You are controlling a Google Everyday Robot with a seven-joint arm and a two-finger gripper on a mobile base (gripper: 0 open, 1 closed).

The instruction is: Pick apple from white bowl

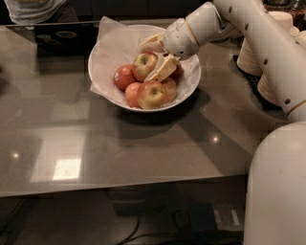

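Note:
The white bowl (113, 61), lined with crinkled white paper, stands at the back middle of the grey table and holds several apples. The yellow-green apple (143, 64) with red blush lies at the top of the pile. My gripper (153, 58) hangs over the bowl, reaching in from the right. It is open, with one finger (149, 44) above and behind the apple and the other (161, 71) at its right side, close to it. A deep-red apple (122, 76) lies to the left and a yellow-red apple (151, 94) in front.
Stacks of beige paper plates (250, 56) stand at the table's right, under my arm. My white upper arm fills the lower right. A person's torso (33, 8) is at the far left edge. The glossy table (71, 143) reaches to the front edge.

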